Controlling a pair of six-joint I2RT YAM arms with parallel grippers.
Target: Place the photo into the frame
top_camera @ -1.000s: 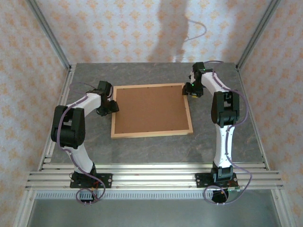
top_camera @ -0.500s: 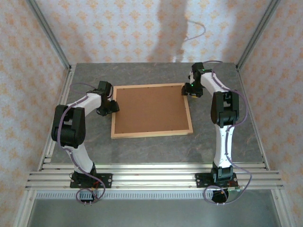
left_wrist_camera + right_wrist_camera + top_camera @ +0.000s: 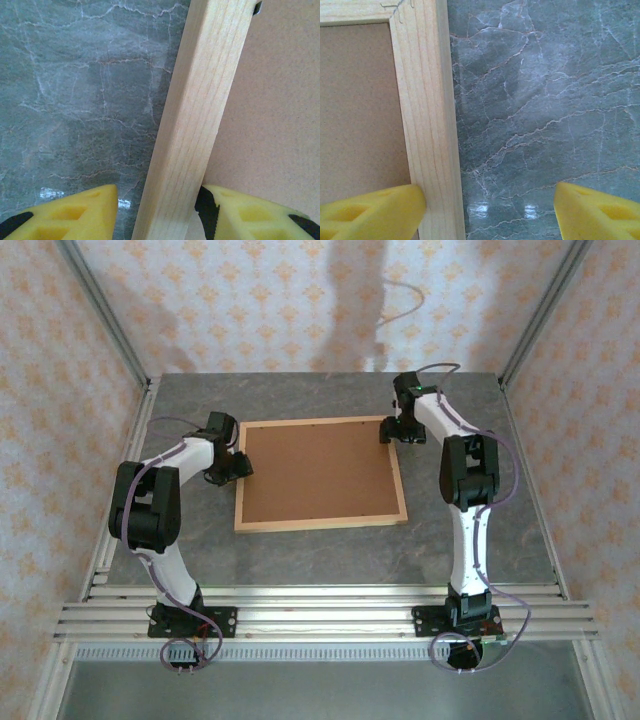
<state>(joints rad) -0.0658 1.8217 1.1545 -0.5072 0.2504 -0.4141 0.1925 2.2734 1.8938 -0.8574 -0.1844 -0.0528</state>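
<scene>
Backing board seated in the frame — nearly done, we judge.
Left gripper straddles its edge, unclamped; right gripper stands wide apart.

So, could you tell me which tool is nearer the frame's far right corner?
Right. The right tool sits at that corner of the frame, one finger inside the rail, one over the table. The left tool straddles the left rail, across the frame.

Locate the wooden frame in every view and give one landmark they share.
Top external: the frame lies flat, mid-picture.
Left wrist: one rail runs diagonally up the middle.
Right wrist: a rail left of centre, corner top left.
Shared landmark: the brown backing board inside it.
</scene>
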